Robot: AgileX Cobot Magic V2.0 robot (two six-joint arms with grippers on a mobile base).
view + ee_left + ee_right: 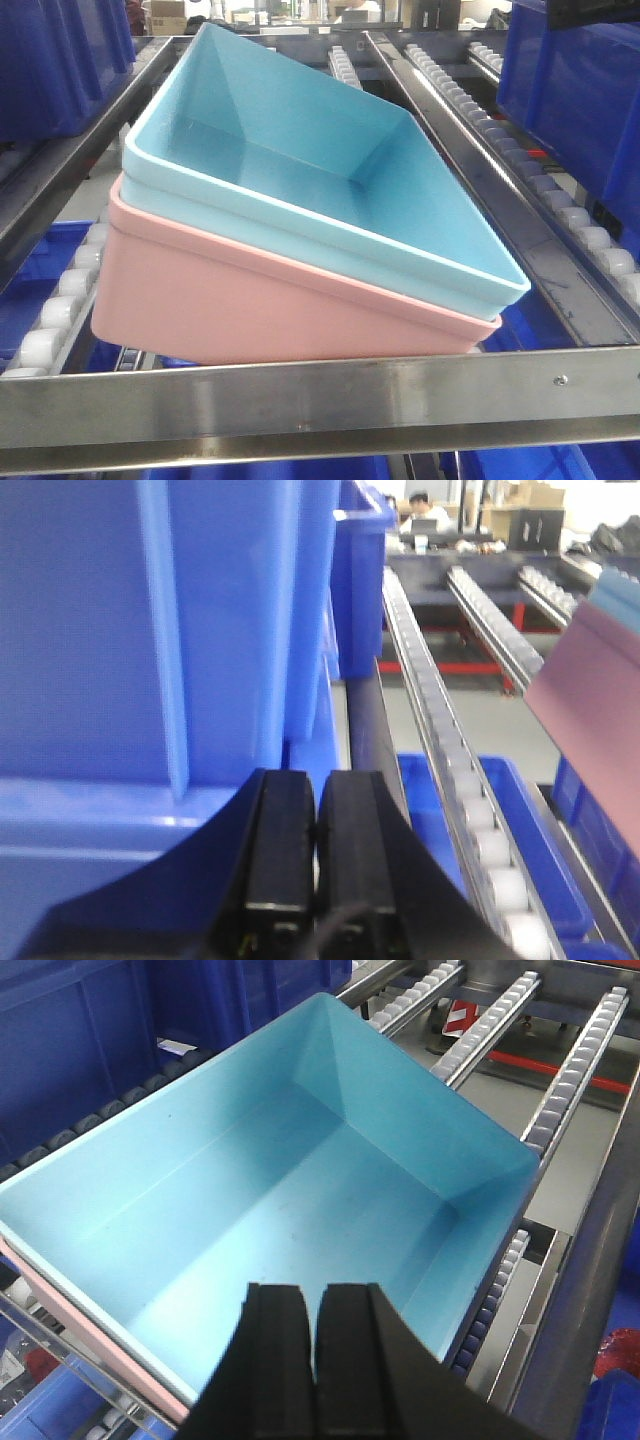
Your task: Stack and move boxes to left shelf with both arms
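The light blue bin (330,190) is nesting inside the pink bin (250,310), both open-topped, matte, with rounded rims. The stack is sitting skewed on the sloping steel shelf (320,395), just behind its flat front bar, between rails of white rollers (60,300). Dark blue crates (60,60) are standing at both sides. The left gripper (316,830) and right gripper (314,1330) are each showing fingers pressed together, holding nothing.
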